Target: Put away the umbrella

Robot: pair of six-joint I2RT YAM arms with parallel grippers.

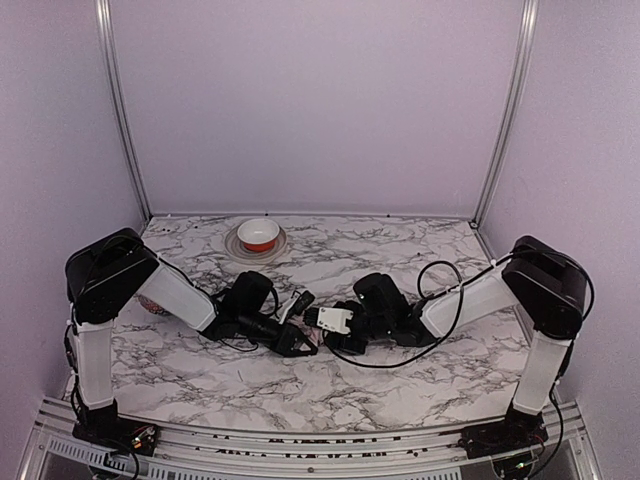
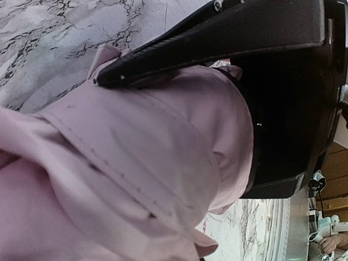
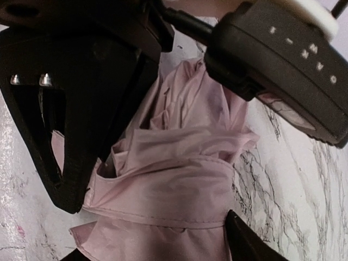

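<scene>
— The umbrella (image 2: 136, 163): where do you have it?

— In the middle of the tabletop (image 1: 400, 260), toward the near edge, caught between my two arms. From overhead they hide nearly all of it. The wrist views give me only bunched pale pink fabric.

— Who holds it?

— My left hand (image 1: 296, 338). Its fingers are pressed together on a fold of the fabric, with one black finger lying across the top of the bundle. My right hand (image 3: 155, 215) straddles the same bundle from the other side, fingers apart, one on each flank. The cloth between them looks slack, so I judge that hand is not gripping.

— Which way does it lie?

— In the right wrist view the folds run away from that hand toward the left one. I read the long axis as roughly left to right, along the line joining the hands. I can't find the handle or the shaft.

— And the next move?

— Neither hand is nearer, since both are at it. It turns on the left's pinch while the right takes hold across that axis.
</scene>
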